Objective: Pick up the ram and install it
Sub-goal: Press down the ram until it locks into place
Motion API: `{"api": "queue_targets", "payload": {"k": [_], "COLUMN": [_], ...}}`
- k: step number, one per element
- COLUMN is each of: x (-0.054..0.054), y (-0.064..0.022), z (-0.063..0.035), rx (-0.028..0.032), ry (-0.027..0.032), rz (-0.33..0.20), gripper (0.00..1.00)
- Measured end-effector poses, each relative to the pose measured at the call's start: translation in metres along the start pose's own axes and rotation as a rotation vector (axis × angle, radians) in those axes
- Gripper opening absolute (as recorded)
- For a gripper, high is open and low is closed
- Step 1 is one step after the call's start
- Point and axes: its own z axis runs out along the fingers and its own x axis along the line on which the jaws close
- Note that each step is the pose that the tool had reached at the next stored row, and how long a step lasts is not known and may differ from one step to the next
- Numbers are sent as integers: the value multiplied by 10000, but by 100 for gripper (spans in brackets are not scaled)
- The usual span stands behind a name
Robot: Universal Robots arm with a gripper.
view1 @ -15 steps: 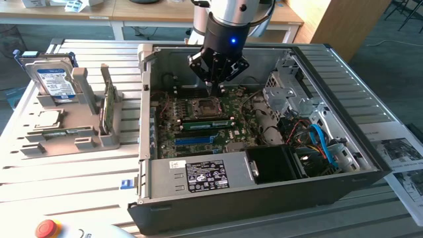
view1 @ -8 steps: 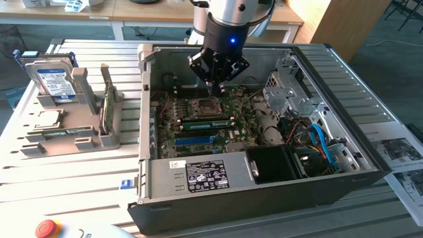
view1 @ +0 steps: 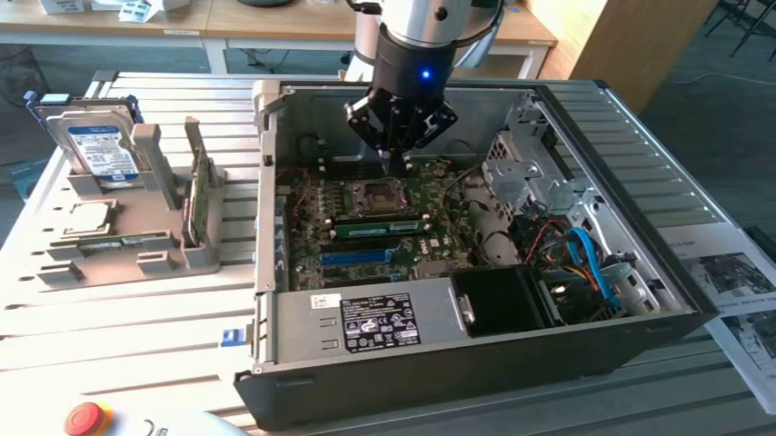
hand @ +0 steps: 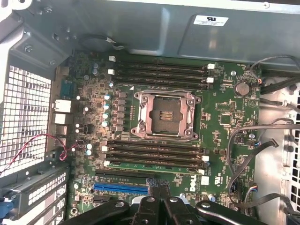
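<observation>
My gripper [view1: 402, 153] is squeezed shut with nothing in it, and it hangs over the motherboard [hand: 225, 122] inside the open computer case [view1: 485, 363]. Right by it, just past the empty processor socket [hand: 165, 114], one ram stick [view1: 378, 227] already sits flat in its slot, lying long from side to side. Well apart, toward the exterior view's left, the other ram stick [view1: 194, 195] stands on its edge in the grey holder [view1: 145, 254] outside the case.

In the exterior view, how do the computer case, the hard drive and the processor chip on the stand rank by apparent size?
1. Computer case, by far the largest.
2. Hard drive, standing upright on the stand.
3. Processor chip, lying flat, smallest.
</observation>
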Motion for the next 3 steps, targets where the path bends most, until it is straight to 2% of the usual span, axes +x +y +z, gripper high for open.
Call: {"api": "queue_targets", "payload": {"k": [3], "x": [0], "y": [0], "z": [0], "rx": [-1], "ry": [-1], "rz": [0], "gripper": [10]}}
